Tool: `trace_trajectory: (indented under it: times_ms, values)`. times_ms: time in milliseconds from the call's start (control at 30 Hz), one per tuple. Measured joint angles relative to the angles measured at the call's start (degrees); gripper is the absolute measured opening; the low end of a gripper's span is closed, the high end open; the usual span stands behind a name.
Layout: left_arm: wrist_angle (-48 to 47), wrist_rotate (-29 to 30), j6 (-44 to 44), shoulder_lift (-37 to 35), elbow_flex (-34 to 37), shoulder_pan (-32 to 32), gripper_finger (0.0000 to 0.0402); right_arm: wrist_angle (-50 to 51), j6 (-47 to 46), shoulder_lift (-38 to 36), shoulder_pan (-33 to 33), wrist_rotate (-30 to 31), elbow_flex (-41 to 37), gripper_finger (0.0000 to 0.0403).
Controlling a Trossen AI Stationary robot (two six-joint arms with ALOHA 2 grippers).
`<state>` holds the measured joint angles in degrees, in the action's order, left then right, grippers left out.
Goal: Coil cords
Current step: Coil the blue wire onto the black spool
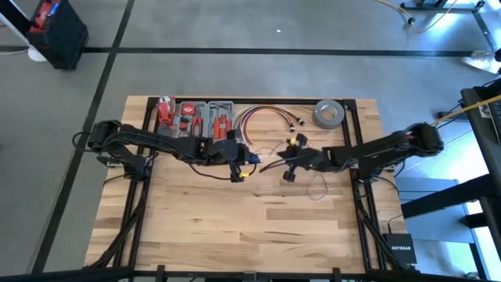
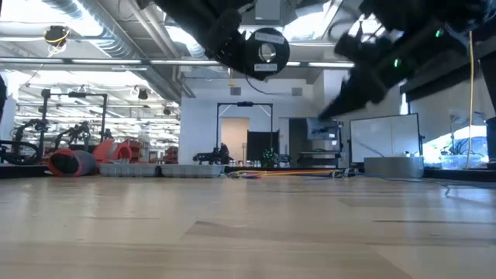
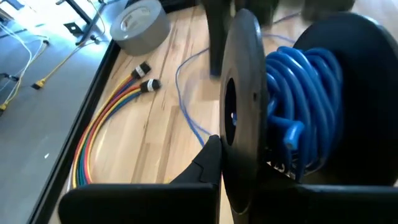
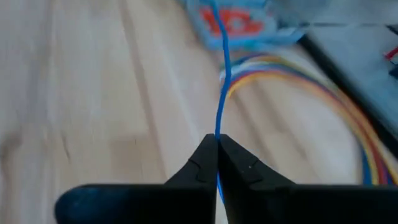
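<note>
Right gripper point(image 4: 217, 146) pinches the thin, limp blue wire point(image 4: 222, 81) mid-table; left gripper point(image 3: 249, 186), closed, holds its black spool point(image 3: 245, 93). Best gripped near the spool.

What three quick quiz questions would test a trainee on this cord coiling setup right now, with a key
1. True or false: the right gripper is shut on the blue wire.
2. What does the left gripper hold: A tape roll, B spool wound with blue wire, C red tool?
3. Fill in: the tape roll lies at the table's far ___ corner, seen from above.

Key
1. True: the fingers pinch the wire.
2. B: the black spool sits between its fingers.
3. Right, beside the coloured cables.
</note>
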<state>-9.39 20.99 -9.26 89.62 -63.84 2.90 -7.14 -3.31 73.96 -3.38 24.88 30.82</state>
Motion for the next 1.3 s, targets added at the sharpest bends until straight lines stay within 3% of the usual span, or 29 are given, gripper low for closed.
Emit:
trace_trajectory:
  times_ms: [233,400,700,967,1300]
  values:
    - [0.35,0.15,2.33,0.4,0.57,-2.37,0.0,-3.18,-3.76,-10.94,-1.87,-1.69,0.07,0.0005]
    - [2.84,0.12,1.34,2.55,0.57,-4.09,0.0,-6.76,-2.69,-11.34,-5.37,-1.94,0.01,0.0003]
    - [7.67,0.13,-0.57,1.46,0.47,-2.78,0.0,-0.38,-6.1,-11.27,-5.6,4.0,-0.06,0.0003]
    - [7.43,3.89,-2.99,1.22,0.38,-1.7,0.0,0.25,-7.1,-11.5,-5.62,-0.29,-0.06,0.0002]
    - [4.01,4.19,0.26,2.72,0.61,-4.52,0.0,-1.09,-7.43,-17.85,-5.68,-6.86,-0.04,0.0001]
